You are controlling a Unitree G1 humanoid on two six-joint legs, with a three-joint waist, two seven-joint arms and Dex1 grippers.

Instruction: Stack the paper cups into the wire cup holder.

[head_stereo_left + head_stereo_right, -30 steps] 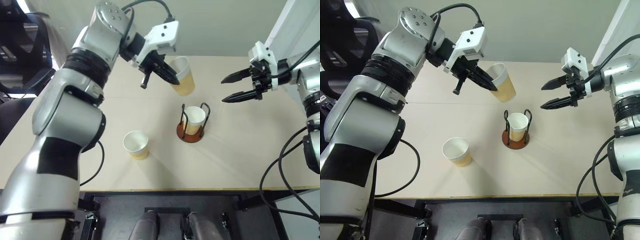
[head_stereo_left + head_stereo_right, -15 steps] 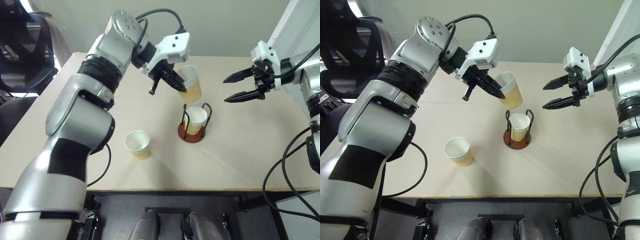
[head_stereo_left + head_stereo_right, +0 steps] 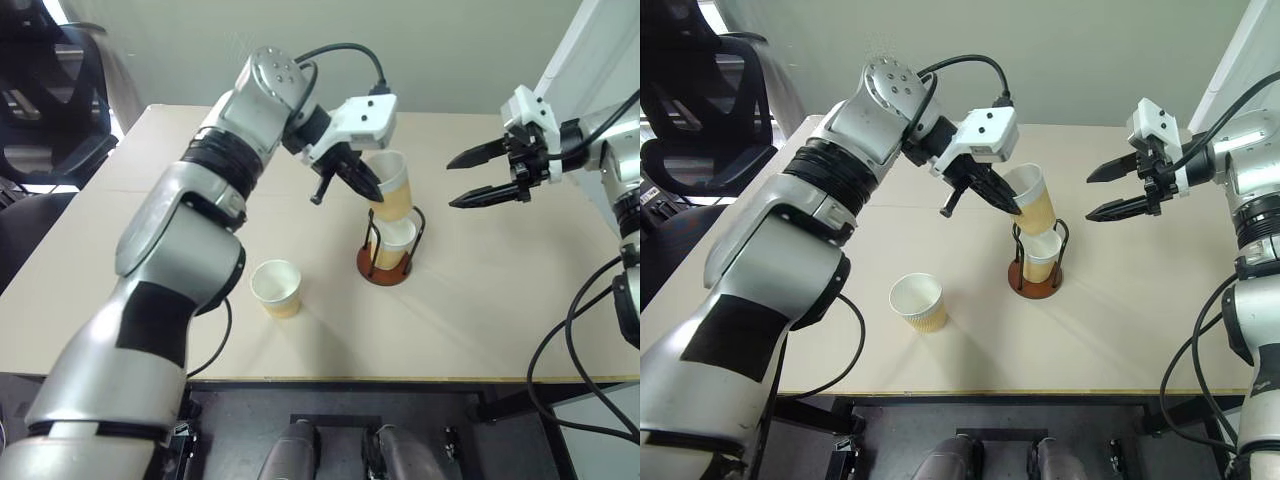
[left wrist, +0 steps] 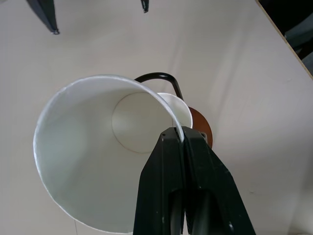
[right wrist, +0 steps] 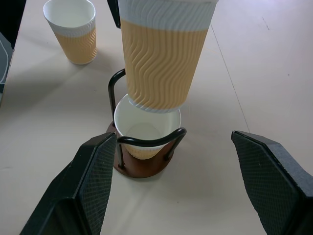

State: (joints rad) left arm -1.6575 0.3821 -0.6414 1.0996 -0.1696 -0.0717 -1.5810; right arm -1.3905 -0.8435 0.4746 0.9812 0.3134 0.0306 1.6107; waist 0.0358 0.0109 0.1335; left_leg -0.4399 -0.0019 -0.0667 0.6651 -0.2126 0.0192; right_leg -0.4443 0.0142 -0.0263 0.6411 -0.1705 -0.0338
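The left gripper (image 3: 365, 186), pinched tight on the wavy tan paper cup's (image 5: 164, 61) rim, should lower it straight into the white-lined cup (image 5: 146, 128) just below.

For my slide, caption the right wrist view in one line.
Held paper cup poised just above the cup already seated in the wire holder.

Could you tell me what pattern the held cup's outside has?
Wavy tan ribbing below a white band, clearest from the right wrist.
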